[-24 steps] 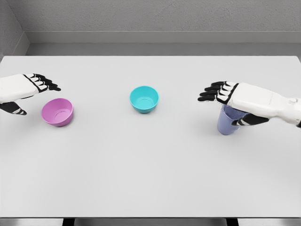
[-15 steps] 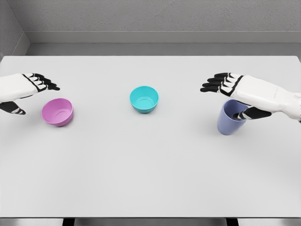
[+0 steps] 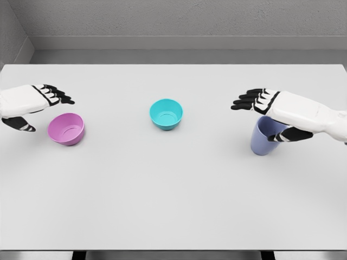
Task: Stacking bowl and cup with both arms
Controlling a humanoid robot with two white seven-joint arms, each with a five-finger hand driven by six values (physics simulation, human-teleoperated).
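Note:
A pink bowl (image 3: 66,129) sits on the table's left side, a teal bowl (image 3: 166,114) near the middle, and a blue-violet cup (image 3: 265,137) upright on the right. My left hand (image 3: 40,105) hovers just above and left of the pink bowl, fingers spread, thumb hanging down, holding nothing. Over the cup's rim my right hand (image 3: 265,115) stretches its fingers leftward, with the thumb lying across the cup's right side. It does not close on the cup.
The white table (image 3: 173,195) stretches wide in front of the objects. A grey wall runs along its far edge.
The left hand has drifted slightly right and up toward the pink bowl. The right hand rose off the cup, then settled a little lower over its rim. The bowls and cup have stayed put.

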